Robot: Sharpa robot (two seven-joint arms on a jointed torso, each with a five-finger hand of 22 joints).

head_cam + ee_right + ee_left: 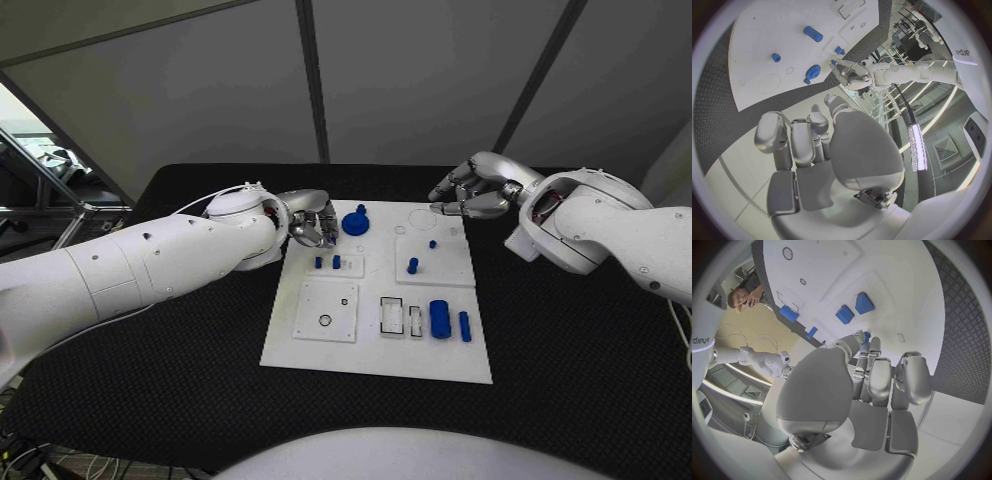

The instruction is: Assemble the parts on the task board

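Head view has the black table (173,370) carrying the white task board (378,345) at its middle, long axis running from the near edge toward the far edge. Both arms reach to the board's far end: the left hand (306,222) sits at the far left corner, fingers (879,382) curled in narrow beside the round blue part (355,223), with a small blue piece held in their tips; the right hand (476,190) hovers off the far right corner, fingers drawn together, seemingly with nothing in them. Judging from this, the step in hand is placing the small blue piece, so the left fingers should set it down and open before lifting, and the right hand should keep clear of the board. Smaller pieces are glossy blue and plain: a thick cylinder (438,318) and a slim bar (464,326) lie side by side near the board's near right corner, a short peg (413,266) stands mid-board, and two small pegs (329,263) stand in the left block.
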